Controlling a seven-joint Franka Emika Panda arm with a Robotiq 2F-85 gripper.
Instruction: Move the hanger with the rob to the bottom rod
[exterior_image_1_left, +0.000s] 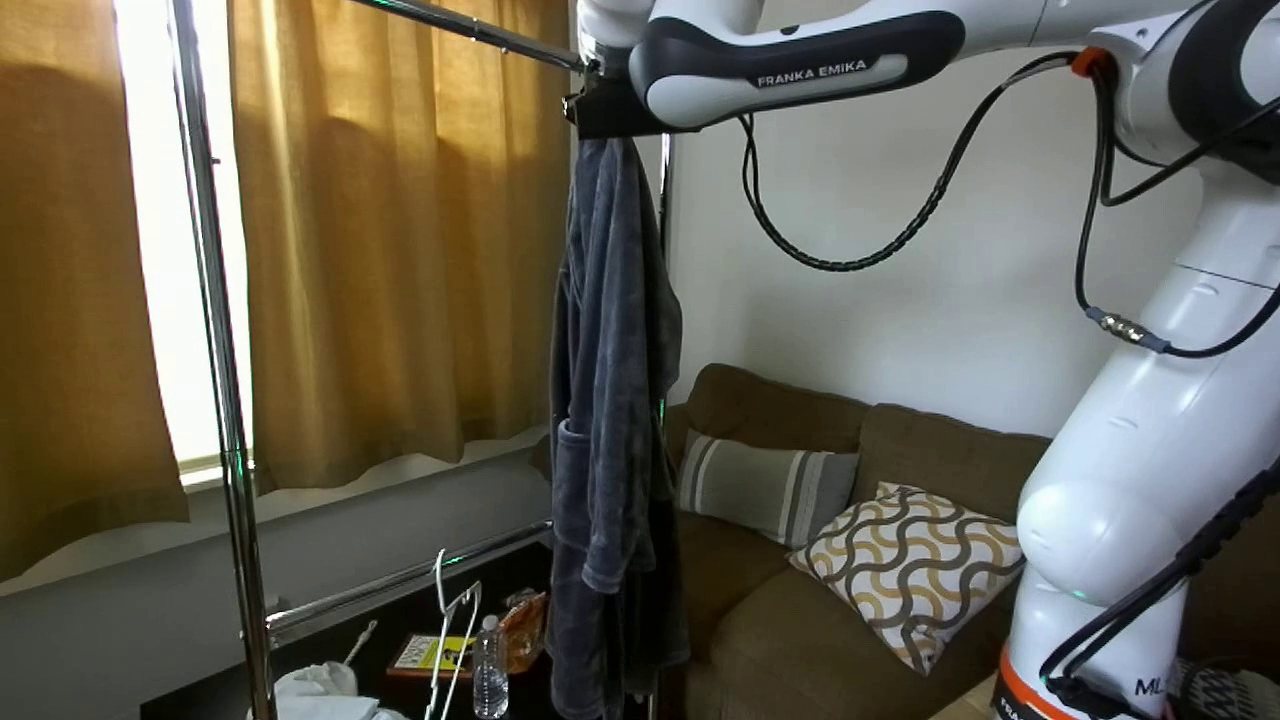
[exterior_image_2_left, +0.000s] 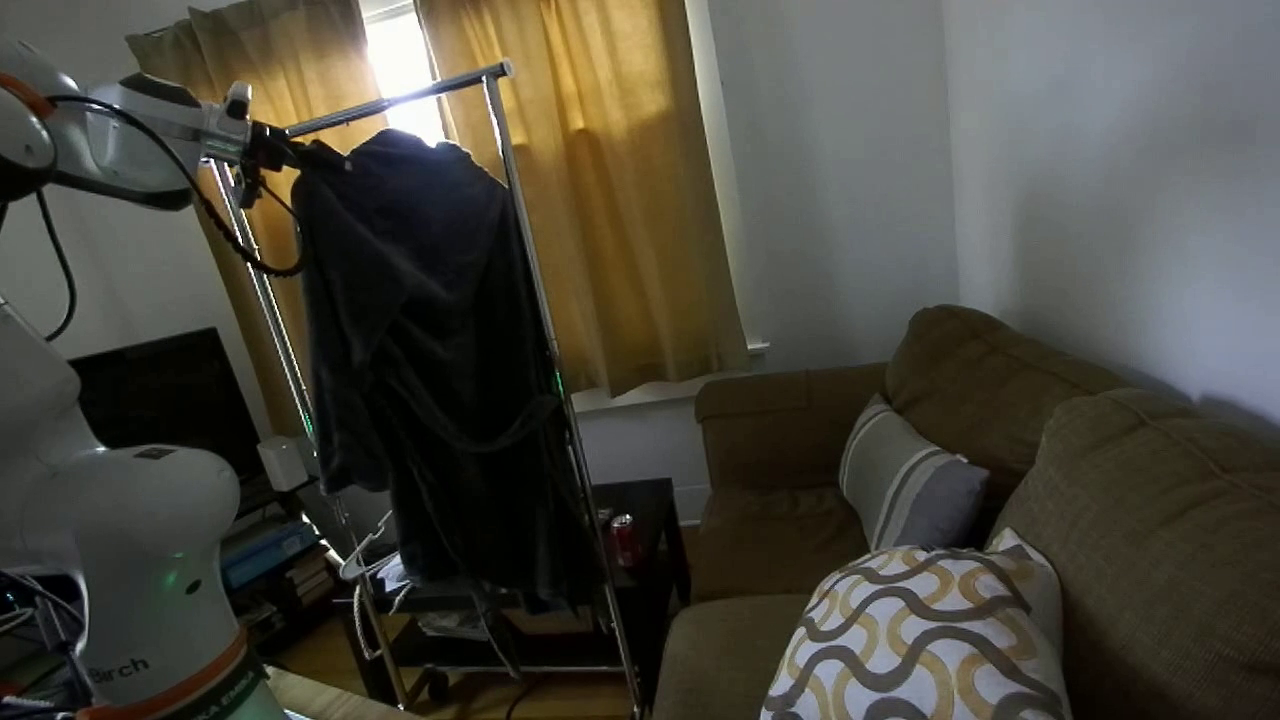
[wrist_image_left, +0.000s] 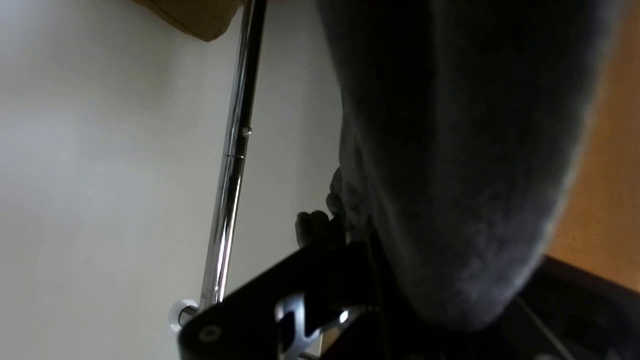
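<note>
A dark grey robe (exterior_image_1_left: 615, 380) hangs below the chrome top rod (exterior_image_1_left: 480, 32); the robe (exterior_image_2_left: 420, 300) and rod (exterior_image_2_left: 430, 91) show in both exterior views. The robe's hanger is hidden by cloth. My gripper (exterior_image_2_left: 322, 157) is at one shoulder of the robe, just under the top rod. In the wrist view, grey robe cloth (wrist_image_left: 465, 200) drapes close over the black gripper (wrist_image_left: 375, 250) and hides the gap between its fingers, so I cannot tell whether they hold the hanger. A lower chrome rod (exterior_image_1_left: 400, 577) crosses the rack, with white hangers (exterior_image_1_left: 440, 600) on it.
The rack's upright poles (exterior_image_1_left: 215, 330) stand either side of the robe. Behind are yellow curtains (exterior_image_1_left: 350, 250). A dark low table holds a water bottle (exterior_image_1_left: 490, 665) and a red can (exterior_image_2_left: 623, 535). A brown sofa (exterior_image_2_left: 800, 430) with cushions is beside the rack.
</note>
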